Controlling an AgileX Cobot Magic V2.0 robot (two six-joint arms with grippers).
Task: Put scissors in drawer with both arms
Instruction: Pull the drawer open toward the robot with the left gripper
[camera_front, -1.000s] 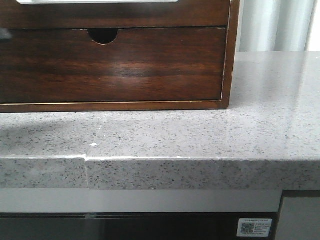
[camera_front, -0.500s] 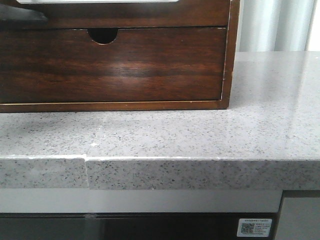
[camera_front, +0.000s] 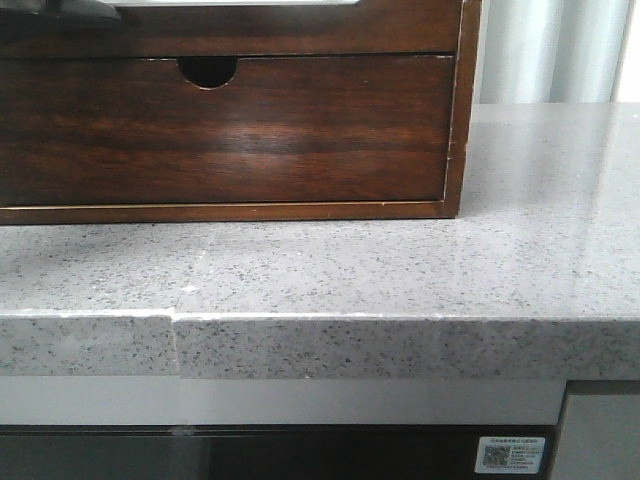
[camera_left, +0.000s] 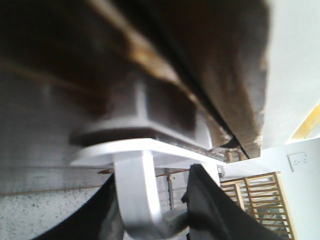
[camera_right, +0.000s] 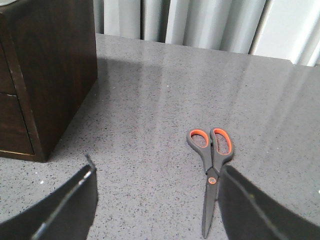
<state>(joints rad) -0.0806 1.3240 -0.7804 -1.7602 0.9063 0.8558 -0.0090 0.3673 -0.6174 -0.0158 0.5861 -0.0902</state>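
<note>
In the right wrist view the right gripper fills the lower corners of the frame with its two black fingers spread wide and nothing between them. Just beyond them, in the lower centre-right of that frame, lie the grey-handled scissors with orange-lined finger loops, flat and closed on the speckled grey stone countertop. Their long axis runs nearly straight up the frame: the blade tip points down toward the camera and the loops point away, toward the pale curtain. One blade edge sits just beside the right-hand finger. The dark brown wooden cabinet stands well apart in the upper left.

The step in hand looks like opening the drawer, so the left arm works first. In the left wrist view the left gripper is pressed close under the glossy dark brown wood-grain drawer, with a white curved part in the lower centre; blur hides whether the jaws are closed on anything. A good pull should run straight out along the slide, level, with the right arm waiting clear.

In the front view the lower notched drawer front sits shut; a dark shape crosses the upper left corner.
</note>
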